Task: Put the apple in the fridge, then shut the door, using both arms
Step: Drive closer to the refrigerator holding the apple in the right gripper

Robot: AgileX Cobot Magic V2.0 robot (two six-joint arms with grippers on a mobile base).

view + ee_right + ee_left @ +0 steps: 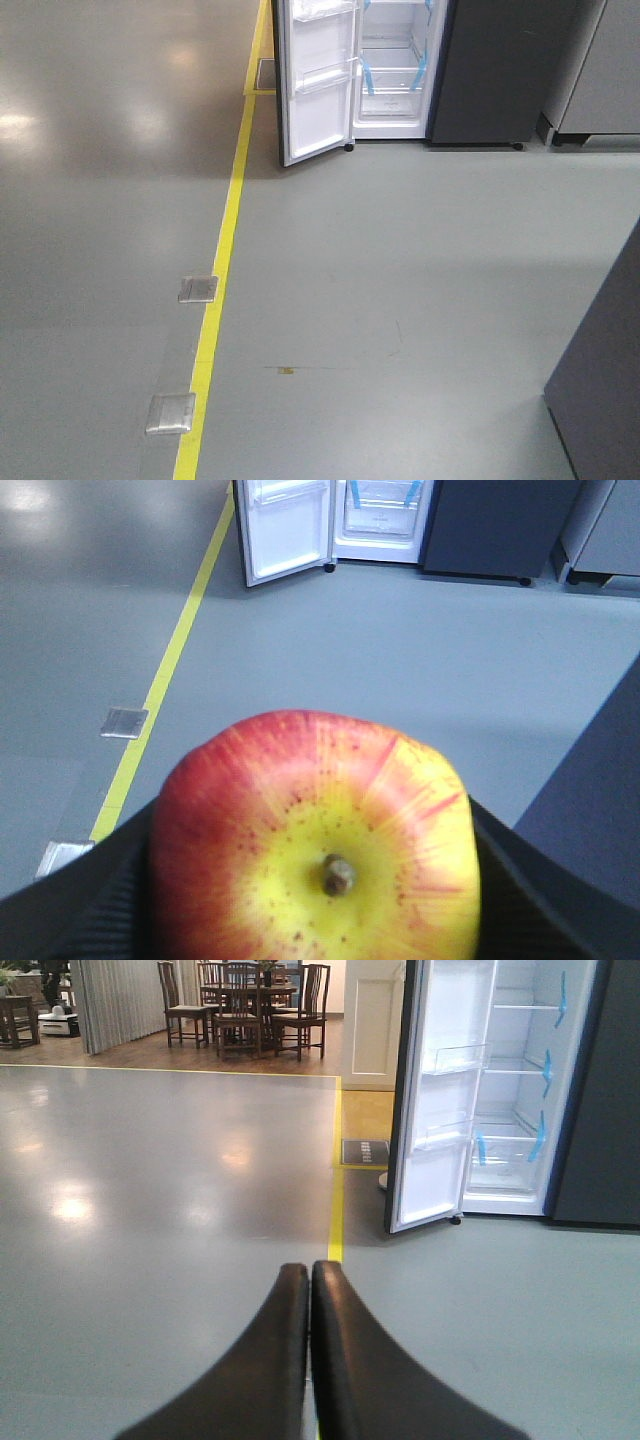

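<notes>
Our right jaws pinch the apple (318, 830), left jaws pressed together; we fear jolts while crossing to the distant fridge (392, 112) could shake it loose.

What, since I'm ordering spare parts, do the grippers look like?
The left gripper has two smooth glossy black fingers, curving from broad bases to narrow rounded tips. The right gripper's fingers are black with fine ribbing. No cables or markings show.

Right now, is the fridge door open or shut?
Open. The door stands swung wide, its white lining and clear bins showing, and the fridge interior's taped shelves are exposed.
</notes>
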